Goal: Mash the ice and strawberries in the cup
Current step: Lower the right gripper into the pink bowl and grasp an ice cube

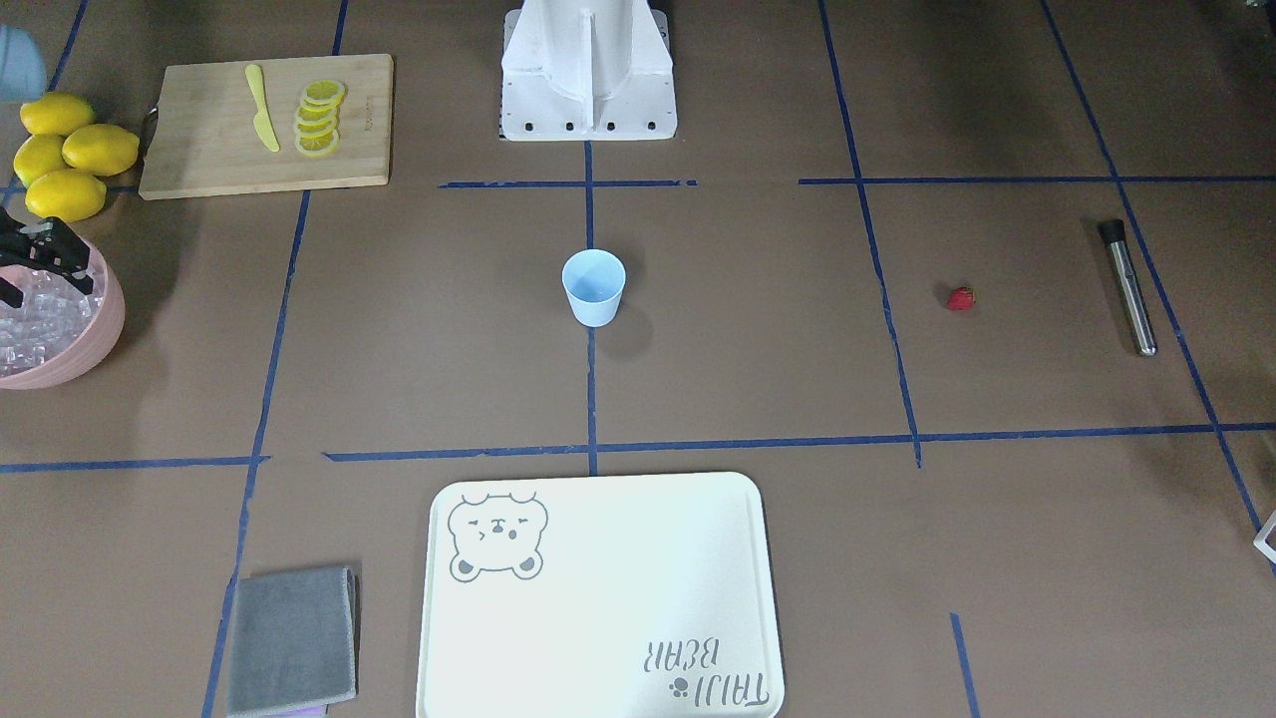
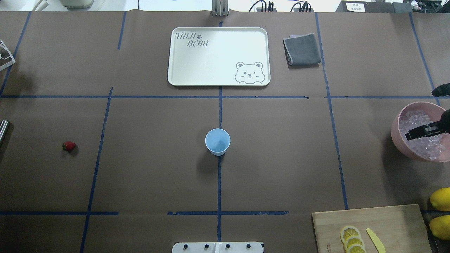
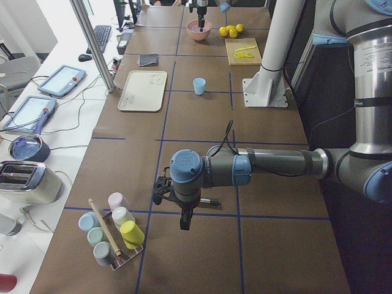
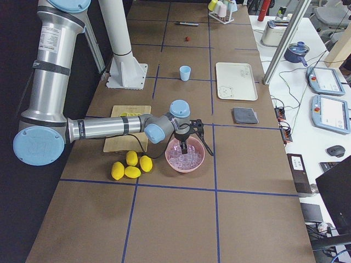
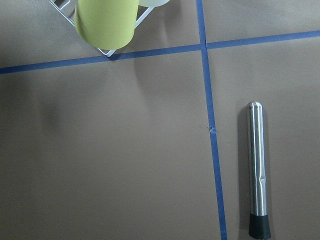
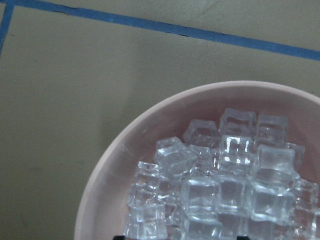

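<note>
The pale blue cup (image 1: 594,286) (image 2: 217,141) stands upright and empty-looking at the table's centre. Far from it, a pink bowl (image 2: 399,135) (image 6: 107,180) holds the ice (image 6: 225,185) (image 1: 30,324). My right gripper (image 1: 45,284) (image 2: 415,134) hangs open just over that ice, its two tips barely showing at the bottom edge of the right wrist view. The strawberry (image 1: 960,297) (image 2: 69,146) lies alone on the opposite side of the table. My left gripper (image 3: 184,214) hovers beyond it over a metal muddler (image 5: 257,170); it is open.
A bear-print tray (image 1: 598,638) and a grey cloth (image 1: 292,640) lie across from the robot. Near the bowl are a cutting board (image 1: 199,150) with lemon slices and a yellow knife, plus whole lemons (image 1: 65,150). A rack of coloured cups (image 5: 106,22) stands near the muddler (image 1: 1128,289).
</note>
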